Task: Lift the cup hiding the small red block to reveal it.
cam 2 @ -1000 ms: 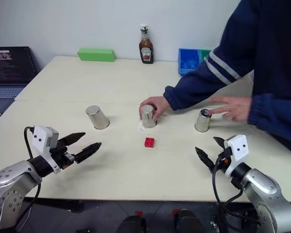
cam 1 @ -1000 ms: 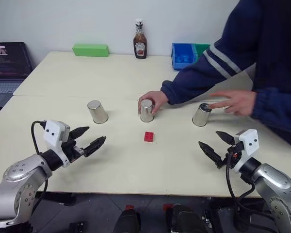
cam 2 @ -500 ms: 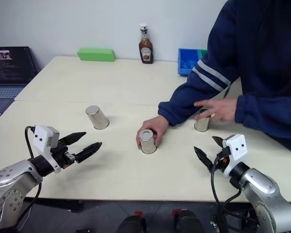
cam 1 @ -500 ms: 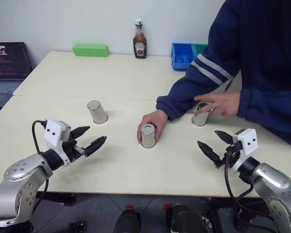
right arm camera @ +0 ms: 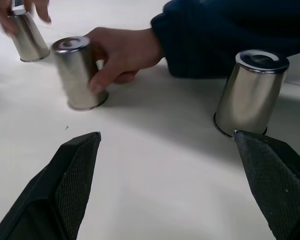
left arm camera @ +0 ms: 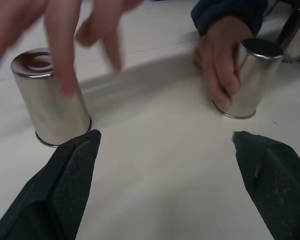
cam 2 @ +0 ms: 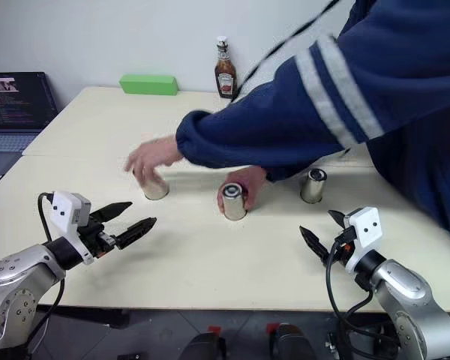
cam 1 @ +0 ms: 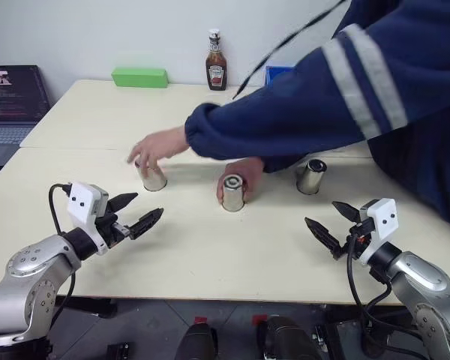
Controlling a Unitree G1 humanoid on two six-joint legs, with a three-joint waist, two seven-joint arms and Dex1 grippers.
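Note:
Three identical steel cups stand upside down in a row on the table: left cup (cam 1: 154, 178), middle cup (cam 1: 233, 193), right cup (cam 1: 311, 176). A person's hand (cam 1: 249, 171) grips the middle cup; the other hand (cam 1: 156, 146) reaches across onto the left cup. The small red block is hidden. My left gripper (cam 1: 148, 207) hovers open, short of the left cup (left arm camera: 52, 97). Near the right cup (right arm camera: 250, 92), my right gripper (cam 1: 321, 213) also hovers open. Neither touches anything.
The person's blue sleeve (cam 1: 300, 105) stretches across the table above the cups. At the far edge stand a ketchup bottle (cam 1: 216, 61), a green box (cam 1: 139, 77) and a blue bin (cam 1: 279, 75). A laptop (cam 1: 11, 97) sits at the far left.
The red block lay in the open, then the person set the middle cup over it and slid that cup back. The other hand crossed from the right cup to the left cup. Both grippers stayed still.

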